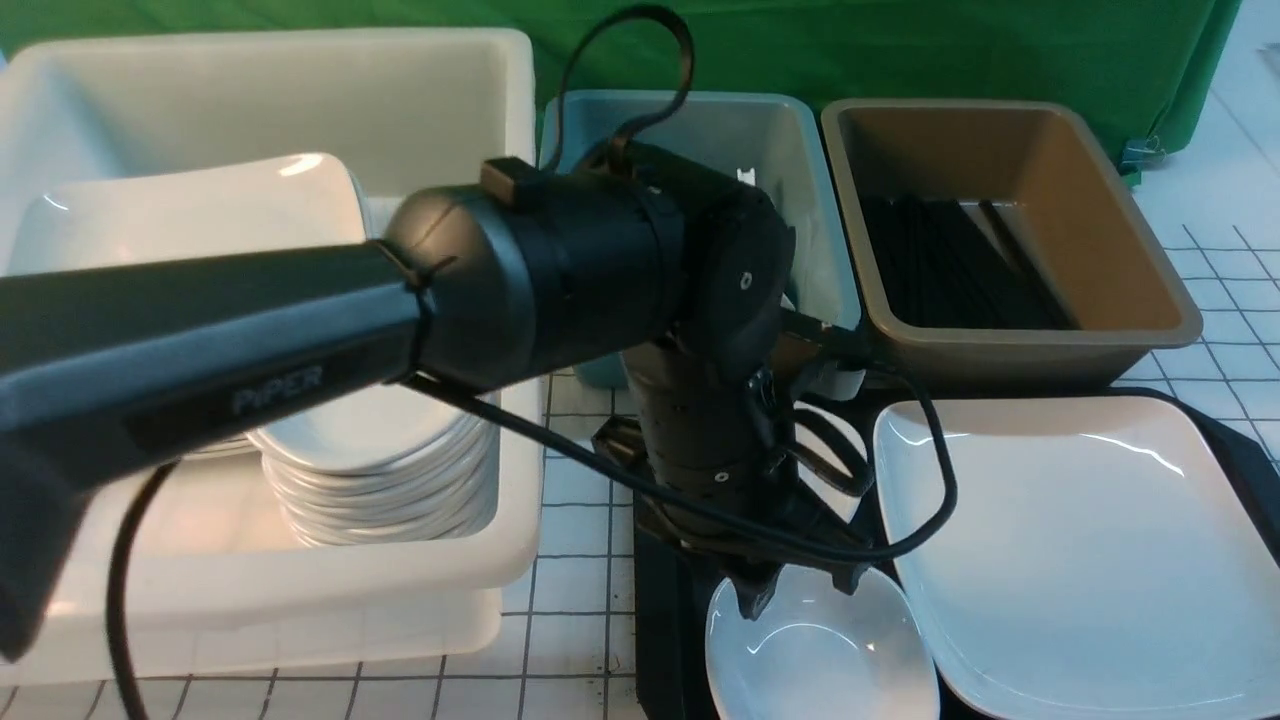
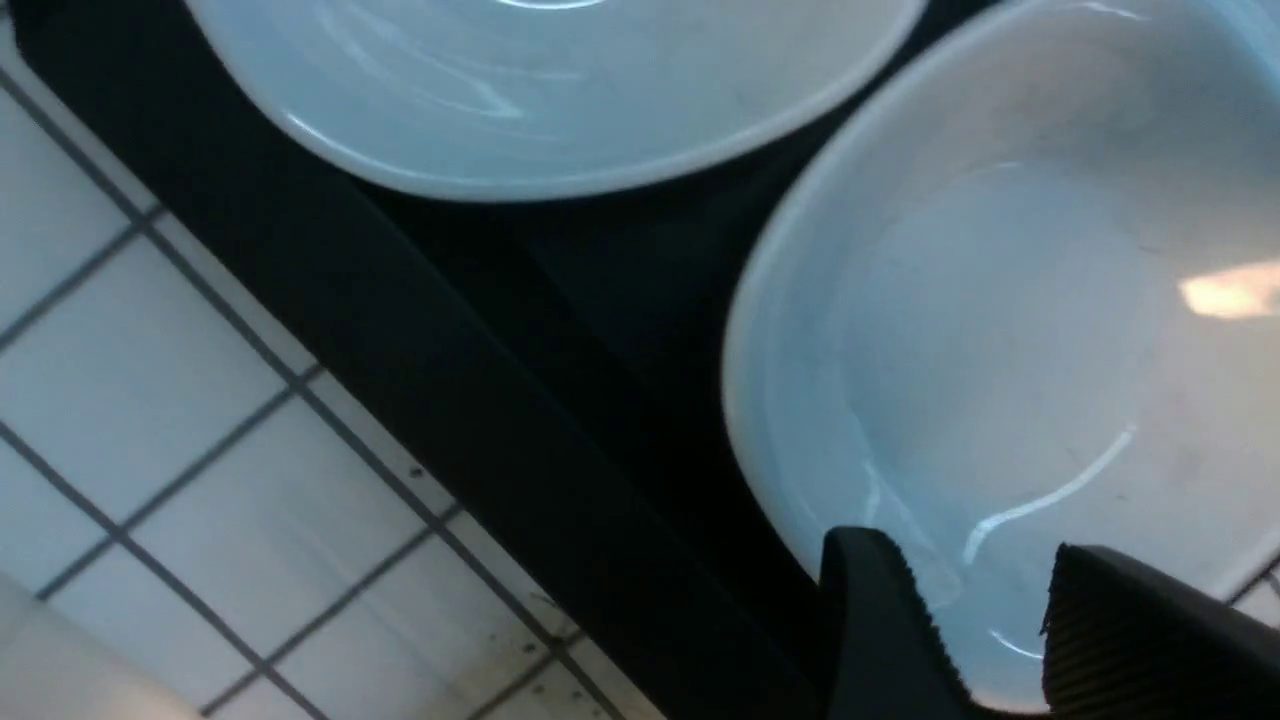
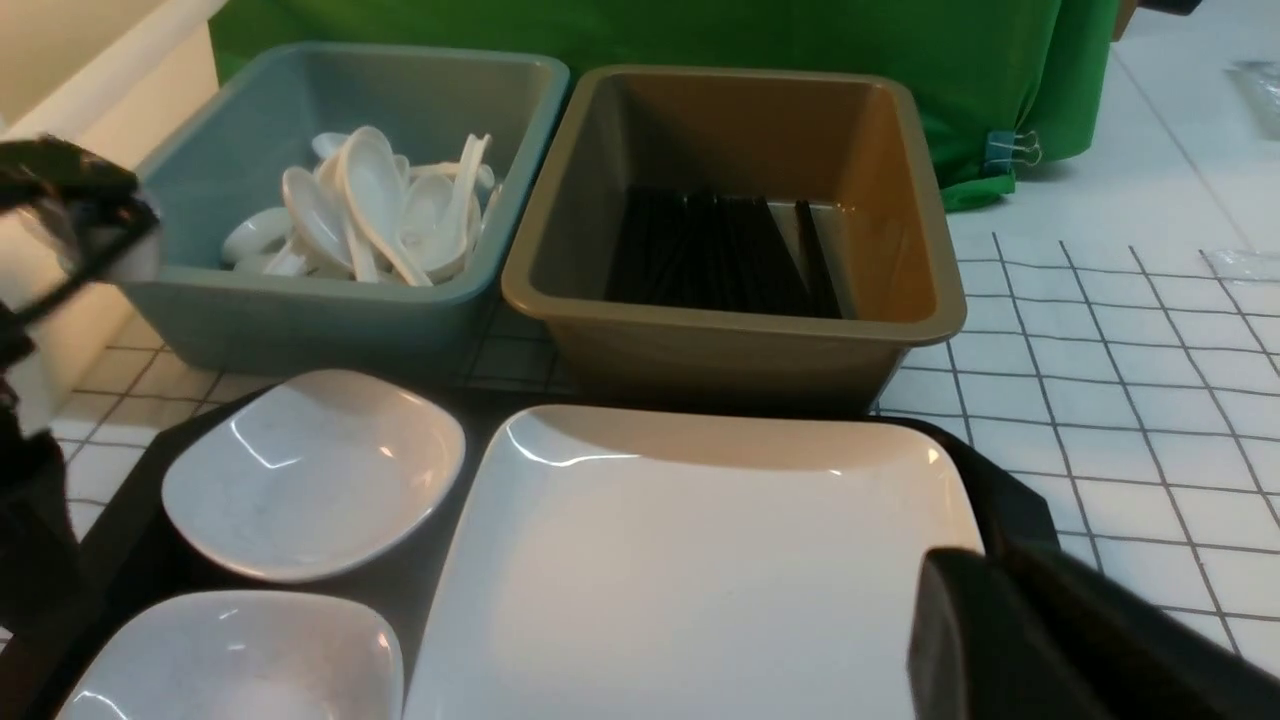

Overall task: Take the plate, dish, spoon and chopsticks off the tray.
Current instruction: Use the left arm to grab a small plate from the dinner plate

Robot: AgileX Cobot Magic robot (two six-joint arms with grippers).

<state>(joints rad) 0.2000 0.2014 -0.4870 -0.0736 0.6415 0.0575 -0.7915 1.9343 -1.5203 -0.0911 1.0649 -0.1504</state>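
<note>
**Step in hand (my judgement):** lift the dish (image 1: 830, 660) off the tray (image 1: 660, 620).

**End effector state**
- The left end effector (image 2: 990, 600) hangs at the dish's edge, jaws parted, with nothing between them. 1 finger (image 2: 870, 640) sits at the rim and the other is over the hollow.
- The right end effector (image 3: 1010, 640) shows only as a dark mass by the plate's corner. I cannot tell how far open it is, and I see nothing in it.

**Procedure I would follow**
1. Lower until the rim stands between the 2 pads, 1 inside and 1 outside.
2. Close on the rim only. The glaze looks slick, so I expect slip if the bite is shallow.
3. Lift straight up, clear of the second dish (image 2: 550, 100) just beside it and of the plate (image 1: 1080, 560) on the tray's right side.
4. Carry it left to the white tub (image 1: 300, 90), where the stacked dishes (image 1: 380, 490) sit.

**Location of items**
- The plate and 2 dishes lie on the tray.
- The spoons (image 3: 370, 200) lie in the teal bin (image 3: 330, 310) and the chopsticks (image 3: 720, 250) in the brown bin (image 3: 740, 350). I see neither on the visible part of the tray.

**Surroundings**
- The table (image 1: 580, 500) is white with a dark grid.
- A green cloth (image 1: 900, 50) hangs behind the bins.
</note>
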